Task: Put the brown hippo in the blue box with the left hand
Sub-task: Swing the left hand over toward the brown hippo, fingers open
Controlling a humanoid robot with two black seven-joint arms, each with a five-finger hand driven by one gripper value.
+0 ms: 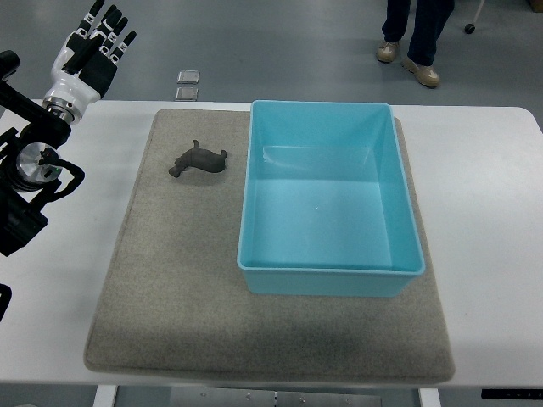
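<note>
Hippo [198, 160] first: the brown toy lies on the grey felt mat [170, 288], near the mat's far edge and just to the left of the blue box [407, 254], close to its wall but not touching it. Its long axis runs roughly left to right across the picture, tilted slightly, with what looks like the head at the left end, pointing toward the side the arm comes from (at this size I would not swear to which end is the head). The left hand [92, 49] is up in the far left corner, beyond the white table [492, 212], its black and white fingers [113, 38] extended, spread apart and gripping nothing. From that hand the hippo lies to the right and nearer the camera, well apart from it, so the reach, as I judge it, must travel right and toward the robot and then come down across the toy's narrow width. The right hand does not appear at all, which leaves the left as the only and nearer one. The box stands empty. No brand, label or readable writing shows on the toy, the box or the mat. A person's legs [413, 38] stand on the floor beyond the table.
</note>
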